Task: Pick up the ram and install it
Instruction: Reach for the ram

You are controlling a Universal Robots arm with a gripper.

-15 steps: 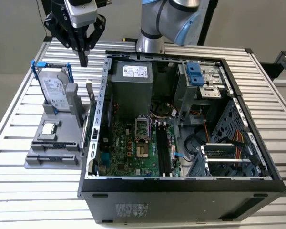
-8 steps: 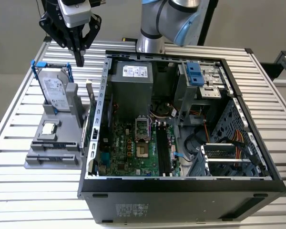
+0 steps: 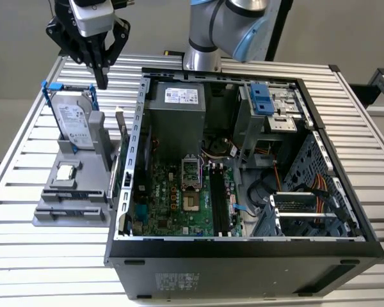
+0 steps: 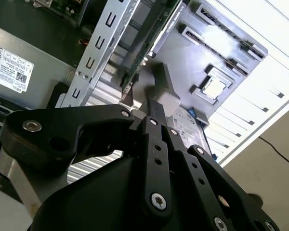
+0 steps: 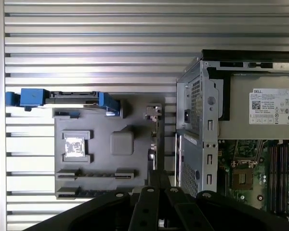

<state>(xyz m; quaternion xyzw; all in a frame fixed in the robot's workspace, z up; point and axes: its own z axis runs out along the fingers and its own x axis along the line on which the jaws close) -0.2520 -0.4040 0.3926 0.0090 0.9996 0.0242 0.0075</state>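
The ram [image 3: 121, 137] is a thin dark stick standing on edge in a long slot at the front of the grey holder [image 3: 70, 204]. In the second wrist view the ram [image 4: 151, 41] shows as a thin dark line at the upper right; in the first wrist view the ram [image 5: 157, 139] is seen edge-on. My gripper [image 3: 102, 80] hangs above the holder, higher than the ram, behind it and a little toward the exterior view's right. Its fingertips [image 4: 151, 120] are pressed together with nothing between them. The gripper [image 5: 156, 180] is still well away from the ram.
The open computer case [image 3: 243, 249] lies at the exterior view's right, with the motherboard [image 3: 173, 198] and its dark memory slots [image 3: 221, 198] inside. On the holder a silver hard drive [image 3: 73, 121] in a blue frame stands upright, with a square processor chip [image 3: 65, 171] nearby. The slatted table [image 3: 25, 256] surrounds everything.
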